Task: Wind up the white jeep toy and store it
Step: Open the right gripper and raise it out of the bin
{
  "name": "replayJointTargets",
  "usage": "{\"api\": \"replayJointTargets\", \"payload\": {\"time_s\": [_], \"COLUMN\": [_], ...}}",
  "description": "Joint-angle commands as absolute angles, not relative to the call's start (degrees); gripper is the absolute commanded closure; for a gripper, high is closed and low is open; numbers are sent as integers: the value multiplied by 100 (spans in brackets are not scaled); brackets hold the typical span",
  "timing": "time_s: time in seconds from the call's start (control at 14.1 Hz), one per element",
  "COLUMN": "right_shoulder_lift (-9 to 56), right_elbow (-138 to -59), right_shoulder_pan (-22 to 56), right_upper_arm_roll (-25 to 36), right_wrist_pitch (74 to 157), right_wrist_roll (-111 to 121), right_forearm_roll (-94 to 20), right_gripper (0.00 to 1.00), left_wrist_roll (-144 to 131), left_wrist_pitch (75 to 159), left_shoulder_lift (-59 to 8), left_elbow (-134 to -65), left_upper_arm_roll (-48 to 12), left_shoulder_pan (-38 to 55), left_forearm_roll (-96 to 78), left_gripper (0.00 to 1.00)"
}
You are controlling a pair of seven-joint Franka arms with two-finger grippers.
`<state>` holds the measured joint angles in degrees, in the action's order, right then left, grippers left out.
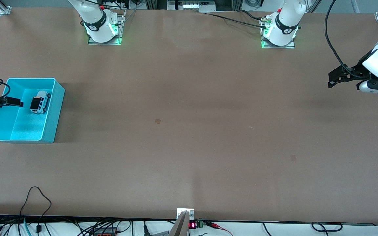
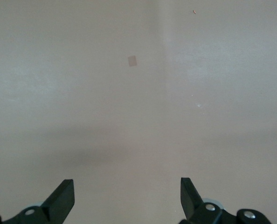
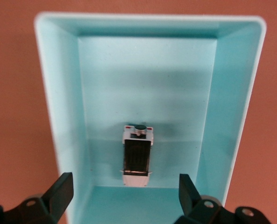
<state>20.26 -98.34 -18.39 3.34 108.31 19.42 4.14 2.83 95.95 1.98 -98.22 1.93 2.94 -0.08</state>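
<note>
Brown matte surface [image 1: 189, 131], wide and mostly bare, with both arm bases along the upper edge of the front view and cables along the lower edge. Item one: turquoise bin [image 1: 52, 111], at the middle left of the front view, at the right arm's end of the surface, open-topped, upright. Item two: white jeep toy [image 1: 39, 101], lying on the bin floor in the upper part of the bin as the front view shows it, black roof panel up, on its wheels as far as can be told, touching no pincer. Item three: right pincer [image 1: 18, 103], at the far left of the front view, hanging over the bin just beside the toy; its fingers [image 3: 59, 191] stand wide apart and empty, with the toy visible between and below them in the right wrist view. Item four: left pincer [image 1: 332, 80], at the upper right of the front view, over bare surface at the left arm's end, fingers spread and empty; this arm waits. Assessment: the toy appears stored, so the step in hand is likely the right arm's withdrawal. To do it well, lift straight up until the fingertips clear the bin rim before travelling sideways, keep the fingers spread so nothing catches the toy, and avoid brushing the bin wall, which could shift the bin.
</note>
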Motion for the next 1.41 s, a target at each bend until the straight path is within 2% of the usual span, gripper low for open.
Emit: {"api": "replayJointTargets", "payload": {"time_s": [0.0, 0.28, 0.71, 0.85, 1.34], "right_shoulder_lift": [2022, 1583, 1170, 933, 669], "right_elbow": [-9466, -9396, -8483, -8420, -8420], "right_shoulder_pan": [-1364, -739, -642, -537, -378], "right_upper_arm_roll": [316, 316, 316, 299, 228], "right_wrist_pitch": [10451, 10354, 8879, 8579, 8349], "right_wrist_roll": [979, 220, 281, 308, 237], "right_forearm_roll": [343, 264, -149, -193, -176], "right_gripper": [0, 0, 0, 0, 0], "left_wrist_roll": [290, 290, 290, 290, 290], "left_wrist_pitch": [9475, 9475, 9475, 9475, 9475], "left_shoulder_lift": [202, 202, 202, 202, 202], "left_elbow": [-9721, -9729, -9729, -9729, -9729], "left_upper_arm_roll": [141, 141, 141, 141, 141], "left_shoulder_pan": [246, 246, 246, 246, 246], "left_forearm_roll": [-70, -70, -70, -62, -62], "left_gripper": [0, 0, 0, 0, 0]}}
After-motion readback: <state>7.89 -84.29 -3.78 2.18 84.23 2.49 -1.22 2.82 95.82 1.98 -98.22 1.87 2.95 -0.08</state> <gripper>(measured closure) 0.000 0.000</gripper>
